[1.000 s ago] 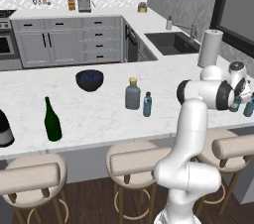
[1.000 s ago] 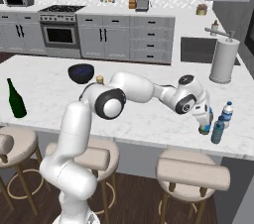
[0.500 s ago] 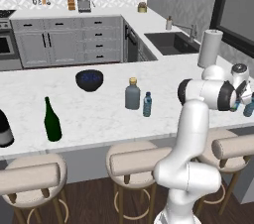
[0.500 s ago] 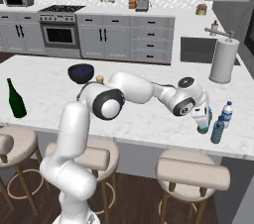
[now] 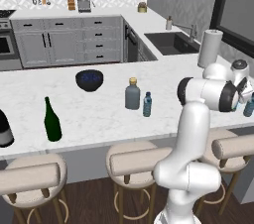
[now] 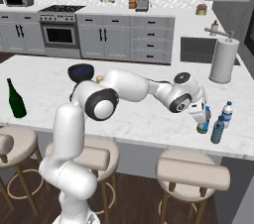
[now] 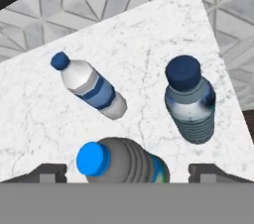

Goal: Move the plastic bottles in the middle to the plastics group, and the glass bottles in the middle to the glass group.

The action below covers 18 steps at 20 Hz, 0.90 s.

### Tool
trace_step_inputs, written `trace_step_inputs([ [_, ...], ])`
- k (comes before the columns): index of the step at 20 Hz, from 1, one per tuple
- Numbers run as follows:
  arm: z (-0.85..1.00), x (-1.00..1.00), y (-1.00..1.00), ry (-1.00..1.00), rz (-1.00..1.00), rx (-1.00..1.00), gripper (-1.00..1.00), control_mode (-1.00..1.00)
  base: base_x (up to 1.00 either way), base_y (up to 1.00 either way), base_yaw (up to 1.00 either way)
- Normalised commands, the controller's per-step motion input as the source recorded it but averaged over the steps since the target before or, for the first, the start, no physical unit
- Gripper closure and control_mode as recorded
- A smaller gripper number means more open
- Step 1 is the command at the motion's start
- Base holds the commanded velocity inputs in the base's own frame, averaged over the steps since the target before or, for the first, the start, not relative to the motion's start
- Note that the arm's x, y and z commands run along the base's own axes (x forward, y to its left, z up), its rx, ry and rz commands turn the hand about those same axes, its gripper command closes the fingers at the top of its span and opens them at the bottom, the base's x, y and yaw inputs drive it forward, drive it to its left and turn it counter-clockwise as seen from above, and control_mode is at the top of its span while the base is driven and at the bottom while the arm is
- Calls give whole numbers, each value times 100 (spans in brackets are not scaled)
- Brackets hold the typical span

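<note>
The hand view shows the claw (image 7: 127,171) spread wide around an upright plastic bottle (image 7: 121,162).

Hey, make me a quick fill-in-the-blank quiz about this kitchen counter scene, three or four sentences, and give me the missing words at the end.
1. The tool has its jaws ____ on either side of a bright blue-capped water bottle.
2. Beside the grey bottle in the middle of the counter stands ____ small water bottle.
3. The dark green wine bottle stands ____ on the counter.
4. Behind the grey bottle sits a dark ____.

Missing words: open; one; upright; bowl
</note>
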Motion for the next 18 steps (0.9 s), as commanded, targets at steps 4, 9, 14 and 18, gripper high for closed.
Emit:
trace_step_inputs([
  [4, 36, -25, 4, 1, 11, 0, -100, -100, 0, 0, 0],
  [9, 30, -49, 30, 1, 24, -3, -100, -100, 0, 0, 0],
  [14, 9, -41, 75, 13, 54, -8, -100, -100, 0, 0, 0],
  [18, 20, -26, 82, 17, 72, -9, -100, -100, 0, 0, 0],
])
